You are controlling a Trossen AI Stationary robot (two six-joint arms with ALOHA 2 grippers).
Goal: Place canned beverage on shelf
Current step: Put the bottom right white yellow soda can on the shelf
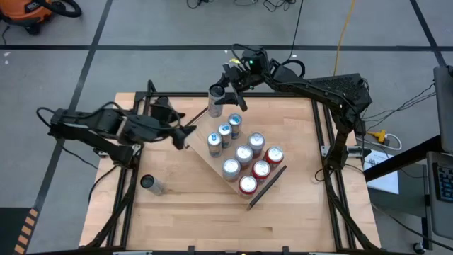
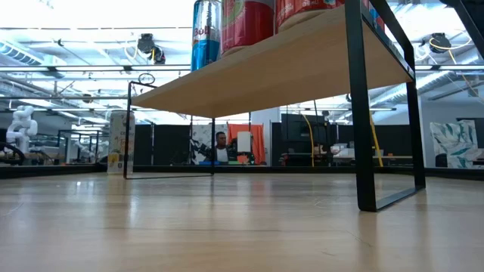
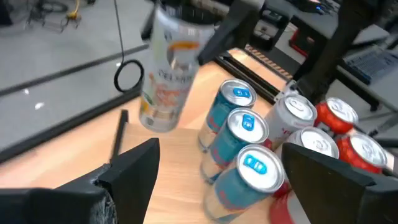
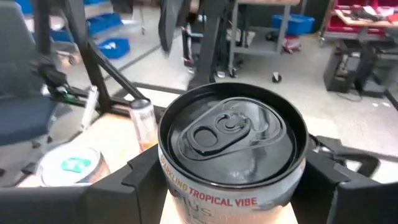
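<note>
My right gripper [image 1: 225, 92] is shut on a white can with a black top [image 4: 231, 134], just past the far left end of the shelf [image 1: 205, 159]. The shelf is a light-wood board with a black rail at its near end [image 1: 267, 185], standing slantwise at mid-table with several blue, silver and red cans [image 1: 244, 152] upright on it. My left gripper [image 1: 185, 136] is open and empty at the shelf's left side, its fingers [image 3: 134, 165] facing the blue cans [image 3: 242, 127] and the held can [image 3: 166, 74]. My right gripper pinches the can between its two fingers, on opposite sides of the wall just below the top rim [image 4: 166, 167]. The fingers come from the table's far right side. The can is lifted clear and a little tilted, its top up.
Another white can [image 1: 150, 184] stands alone on the tabletop near the left edge; it is out of the low view [image 2: 117, 143]. The black frame [image 1: 322, 152] runs along the tabletop's edges. There is bare wood near the front edge and at the right.
</note>
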